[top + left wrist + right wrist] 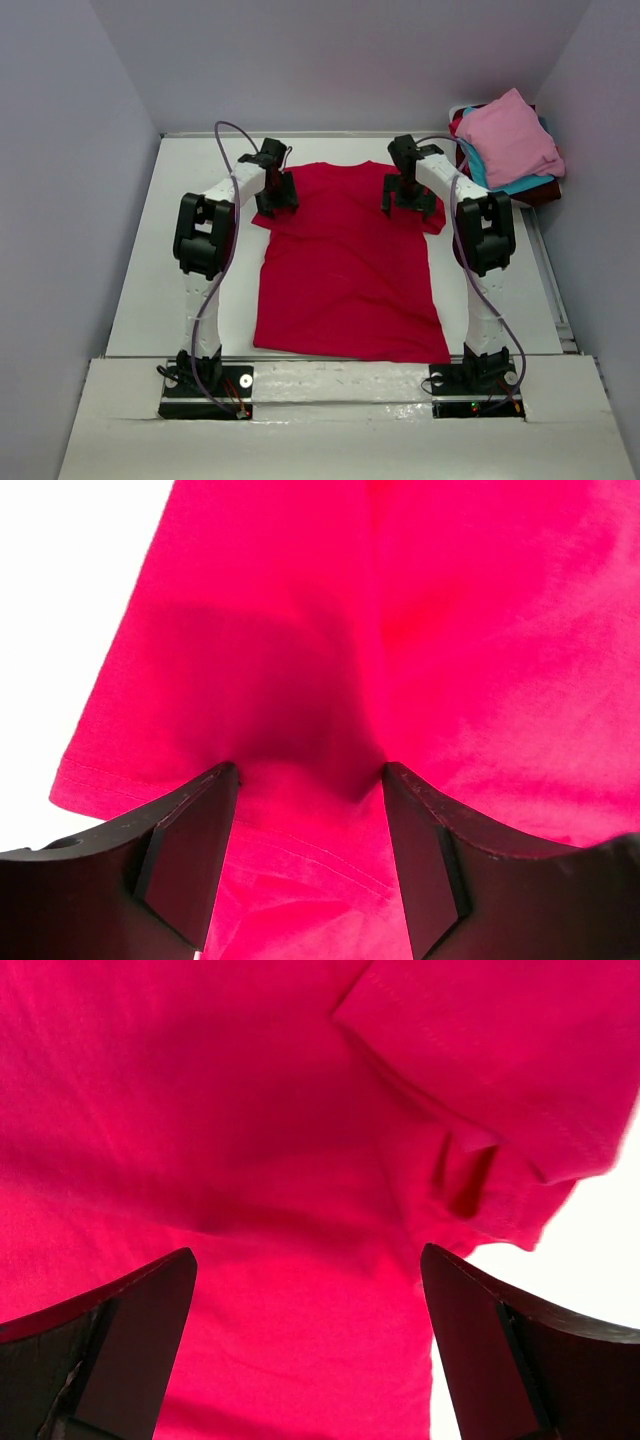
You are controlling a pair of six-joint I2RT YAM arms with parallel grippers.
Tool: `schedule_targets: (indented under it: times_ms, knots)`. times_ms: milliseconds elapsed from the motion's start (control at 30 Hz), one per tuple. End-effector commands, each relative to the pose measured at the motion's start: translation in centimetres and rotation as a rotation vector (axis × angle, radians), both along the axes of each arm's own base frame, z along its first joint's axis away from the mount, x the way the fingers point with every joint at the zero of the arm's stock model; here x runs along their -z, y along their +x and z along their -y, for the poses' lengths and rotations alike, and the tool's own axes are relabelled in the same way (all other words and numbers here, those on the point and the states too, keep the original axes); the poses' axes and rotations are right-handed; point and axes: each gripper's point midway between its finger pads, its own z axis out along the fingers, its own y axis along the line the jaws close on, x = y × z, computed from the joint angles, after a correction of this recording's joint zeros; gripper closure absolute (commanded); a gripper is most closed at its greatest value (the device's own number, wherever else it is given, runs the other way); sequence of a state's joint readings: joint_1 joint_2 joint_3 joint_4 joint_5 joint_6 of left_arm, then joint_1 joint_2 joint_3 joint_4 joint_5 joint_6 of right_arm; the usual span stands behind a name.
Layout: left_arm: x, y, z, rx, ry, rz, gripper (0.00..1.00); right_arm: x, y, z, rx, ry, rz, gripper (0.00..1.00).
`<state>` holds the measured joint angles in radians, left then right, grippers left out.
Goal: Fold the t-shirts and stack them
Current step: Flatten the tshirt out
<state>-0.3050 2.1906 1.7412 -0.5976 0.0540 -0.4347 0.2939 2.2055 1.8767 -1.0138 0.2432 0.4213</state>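
Plain bright crimson-red all over the soft cloth short-sleeved t-shirt [345,270] [470,630] [200,1110]. Turns a hotter pink-red in both wrist views, deepening to dark red in the shadowed creases, with hem stitching in the same red. At the far right, a pile: plain light pink folded shirt [510,140] on top, a teal-blue shirt [478,178] edge showing under it, a dark maroon shirt [540,193] lowest. Plain white worktop [180,220]. White links with black joints on the left arm [245,185] and right arm [440,175]; matte black jaws on both. Pale grey-lilac walls [330,60].
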Motion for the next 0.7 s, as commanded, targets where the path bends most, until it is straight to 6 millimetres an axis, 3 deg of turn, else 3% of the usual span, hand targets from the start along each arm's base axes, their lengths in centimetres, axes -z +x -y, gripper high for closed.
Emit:
schedule_targets:
  times_ms: [0, 167, 333, 500, 667]
  knots:
    - [-0.5, -0.7, -1.7, -0.051, -0.008, -0.016, 0.27, 0.0, 0.8, -1.2, -0.021, 0.073, 0.029, 0.0]
    - [-1.8, -1.0, -1.8, -0.064, -0.016, -0.001, 0.27, 2.3, 0.3, -1.2, -0.02, 0.066, -0.032, 0.0]
    - [-3.0, -1.6, -2.4, -0.097, -0.046, 0.012, 0.26, 3.1, 0.1, -1.1, -0.02, 0.058, -0.053, 0.0]
    - [-1.9, -2.1, -2.3, -0.098, -0.052, -0.019, 0.26, 3.4, 0.3, -1.1, -0.027, 0.053, -0.059, 0.0]
    - [-0.1, -1.5, -4.4, -0.141, -0.057, -0.046, 0.26, 3.3, 0.4, -0.9, -0.029, 0.042, -0.062, 0.0]
